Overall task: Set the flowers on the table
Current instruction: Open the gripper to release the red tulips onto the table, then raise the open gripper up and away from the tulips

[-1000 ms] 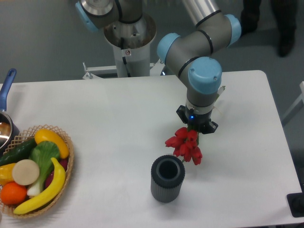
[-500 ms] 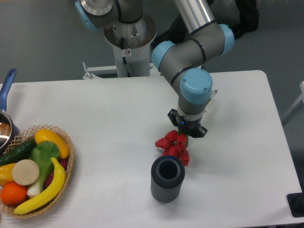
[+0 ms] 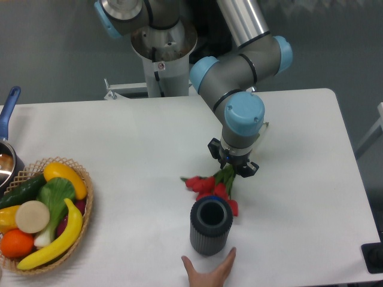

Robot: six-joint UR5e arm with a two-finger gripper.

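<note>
Flowers [image 3: 209, 186] lie low at frame centre beside the vase [image 3: 210, 225], stems at the gripper [image 3: 233, 168], release under way

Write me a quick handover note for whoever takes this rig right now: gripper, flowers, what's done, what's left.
Gripper: low over the table, apparently opening at the green stems of the flowers.
Flowers: out of the dark ribbed vase, red buds fanned just behind its rim, at or near the tabletop.
Done: flowers out of the vase.
Left: finish opening and retreat.
Note: a person's hand is at the front edge by the vase.
</note>
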